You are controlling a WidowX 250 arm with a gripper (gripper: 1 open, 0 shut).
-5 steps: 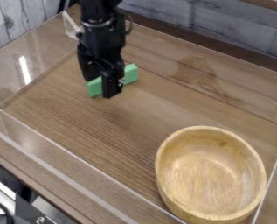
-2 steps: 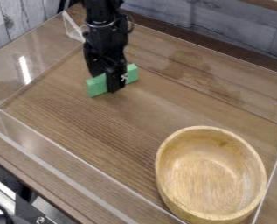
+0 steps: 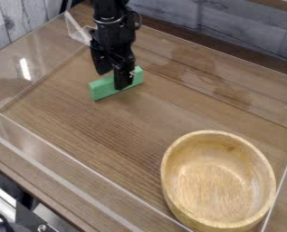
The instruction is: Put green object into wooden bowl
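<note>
A wooden tabletop (image 3: 133, 136) is being viewed from above and to one side, enclosed by low clear plastic walls (image 3: 61, 168). A small bright green block (image 3: 107, 85) is lying flat on the wood in the upper left part of the picture. It serves here as the landmark.

Directly over the green block, a black robot gripper (image 3: 119, 79) is being held pointing straight down. Its two dark fingers (image 3: 125, 76) are being held spread apart, at their widest, and are standing low over the block's right half, partly hiding it. The left end of the block is showing clear of the fingers. Whether the fingertips are touching the block cannot be told from this angle. The block is not being lifted; it is resting on the table.

Well away from the green block, toward the lower right corner of the picture, a large round wooden bowl (image 3: 182, 195) of light tan wood is sitting on the table. Its thick rim and visible grain are being shown, and nothing is seen inside it. Bare tabletop is lying between the block and the bowl.

Beyond the block, past the far clear wall, a pale plank-patterned backdrop (image 3: 230, 23) is being shown.
</note>
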